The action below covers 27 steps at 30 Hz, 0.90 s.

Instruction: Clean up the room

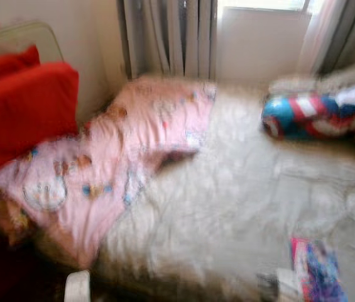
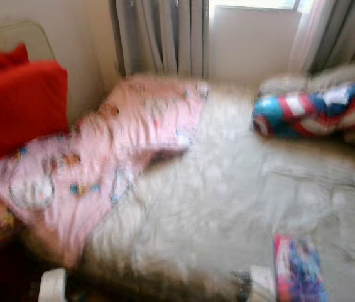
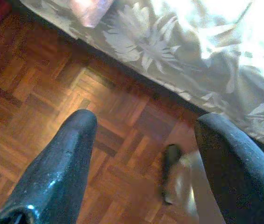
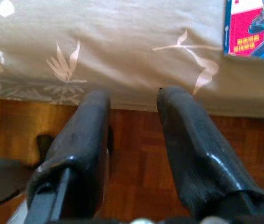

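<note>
A bed with a pale leaf-patterned cover (image 1: 240, 189) lies before me, blurred. A pink printed blanket (image 1: 120, 151) lies rumpled across its left side. A red, blue and pink box or book (image 1: 315, 267) lies near the bed's front right edge, also seen as the box (image 4: 253, 28) in the right wrist view. My left gripper (image 3: 143, 121) hangs open over the parquet floor (image 3: 43, 93) beside the bed's edge. My right gripper (image 4: 134, 95) is open with nothing in it, its fingertips at the hanging side of the cover (image 4: 122, 51).
Red cushions (image 1: 20, 107) are stacked at the left against the wall. A red, white and blue striped pillow (image 1: 322, 113) lies at the back right. Grey curtains (image 1: 164, 38) and a window stand behind the bed. A dark small object (image 3: 169, 168) lies on the floor.
</note>
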{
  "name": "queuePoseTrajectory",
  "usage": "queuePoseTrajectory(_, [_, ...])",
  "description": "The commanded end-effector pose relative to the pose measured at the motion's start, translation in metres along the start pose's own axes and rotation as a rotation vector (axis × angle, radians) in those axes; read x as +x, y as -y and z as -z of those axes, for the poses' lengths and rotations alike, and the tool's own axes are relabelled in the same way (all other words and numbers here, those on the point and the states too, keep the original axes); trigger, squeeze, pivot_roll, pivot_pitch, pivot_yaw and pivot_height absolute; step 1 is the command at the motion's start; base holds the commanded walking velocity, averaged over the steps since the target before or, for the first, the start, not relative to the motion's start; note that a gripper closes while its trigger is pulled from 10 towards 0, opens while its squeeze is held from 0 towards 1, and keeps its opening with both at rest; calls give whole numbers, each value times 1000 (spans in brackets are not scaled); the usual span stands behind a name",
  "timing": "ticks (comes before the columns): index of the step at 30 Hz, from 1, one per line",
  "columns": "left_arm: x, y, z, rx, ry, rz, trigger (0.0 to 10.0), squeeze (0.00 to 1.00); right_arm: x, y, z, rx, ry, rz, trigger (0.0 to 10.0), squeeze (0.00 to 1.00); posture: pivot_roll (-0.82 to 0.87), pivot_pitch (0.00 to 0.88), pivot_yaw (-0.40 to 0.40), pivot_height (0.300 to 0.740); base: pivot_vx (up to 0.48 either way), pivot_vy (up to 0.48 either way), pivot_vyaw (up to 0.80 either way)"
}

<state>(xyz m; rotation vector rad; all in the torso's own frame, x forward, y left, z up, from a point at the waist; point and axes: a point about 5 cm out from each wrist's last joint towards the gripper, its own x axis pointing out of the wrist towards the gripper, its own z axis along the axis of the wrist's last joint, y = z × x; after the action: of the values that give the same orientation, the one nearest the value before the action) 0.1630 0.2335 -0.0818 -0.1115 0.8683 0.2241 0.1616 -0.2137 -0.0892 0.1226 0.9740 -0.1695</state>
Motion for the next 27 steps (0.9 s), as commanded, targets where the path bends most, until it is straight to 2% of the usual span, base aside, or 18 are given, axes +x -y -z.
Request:
queuePoseTrajectory(1, [0,-6,-4,16,10,-11,10000,0,1,-5,-2,12,5,-17,10000,0,7,0,6,740,0,341,0])
queuePoseTrajectory(27, [-1,-10,-1,11,3,-19,10000,0,-1,1,0,14,15,-19,10000,0,15,0,6,740,0,344,0])
